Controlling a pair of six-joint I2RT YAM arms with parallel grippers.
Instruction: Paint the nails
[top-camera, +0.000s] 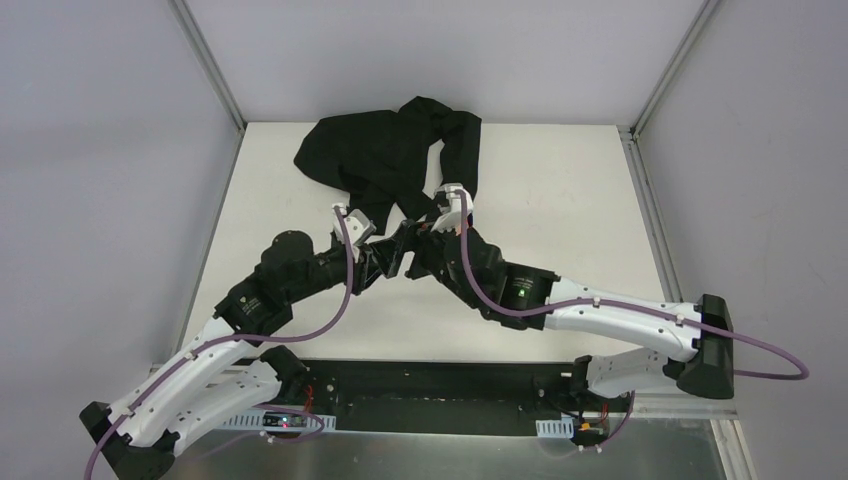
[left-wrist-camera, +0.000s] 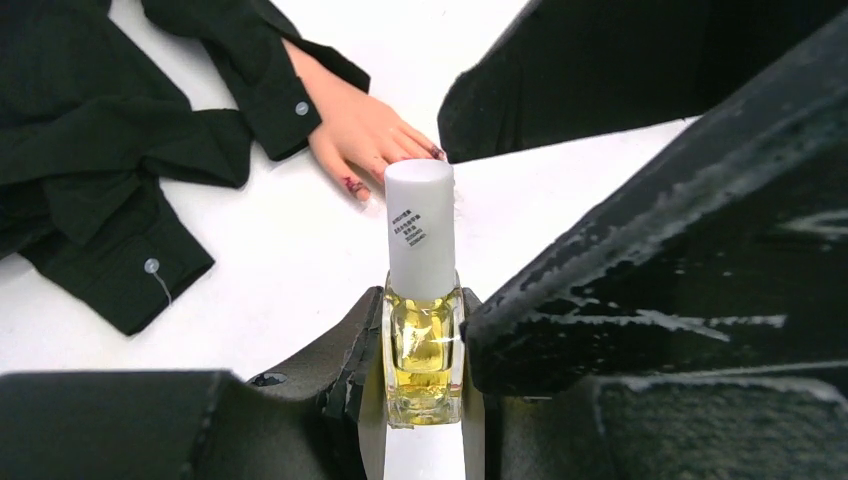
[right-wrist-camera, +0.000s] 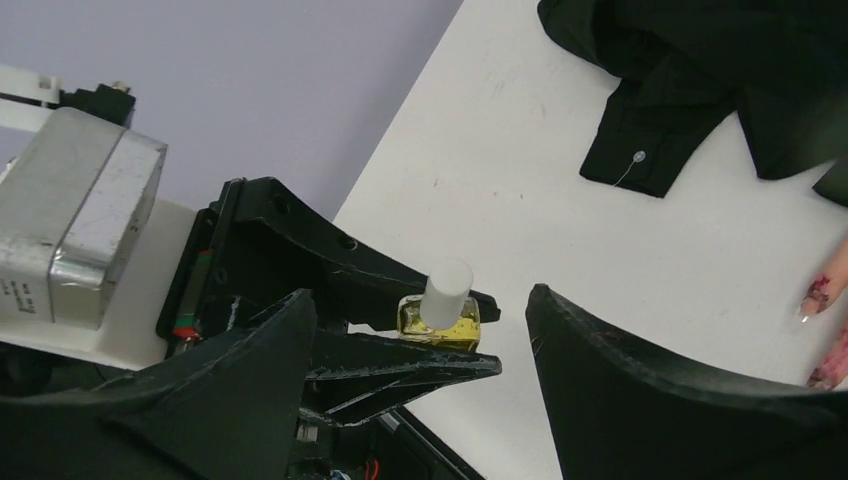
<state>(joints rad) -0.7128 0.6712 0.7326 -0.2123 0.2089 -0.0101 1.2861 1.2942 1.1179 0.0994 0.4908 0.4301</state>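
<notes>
The nails (left-wrist-camera: 352, 185) are small dark red-purple patches at the fingertips of a pale mannequin hand (left-wrist-camera: 350, 120). The hand lies back up on the white worktop (left-wrist-camera: 270, 260), and its wrist runs into the buttoned cuff of a black shirt (left-wrist-camera: 90, 110). Only two of them show plainly in the left wrist view. One is on a finger pointing toward the camera, and the other is at the edge of a dark gripper finger. Their colour looks blotchy and ragged at the edges rather than crisp, with a slight gloss. The right wrist view shows two reddish fingertips at its far right edge. Near the hand but apart from it, the left gripper (left-wrist-camera: 425, 310) is clamped on a polish bottle (left-wrist-camera: 422, 360). The bottle is square clear glass holding yellowish liquid, stands upright, and has a tall white cap (left-wrist-camera: 420, 220) with a small printed label. The right gripper (right-wrist-camera: 420, 298) is spread wide, and the cap shows in the gap between its fingers, clear of both. From above, the two grippers meet just in front of the crumpled shirt.
</notes>
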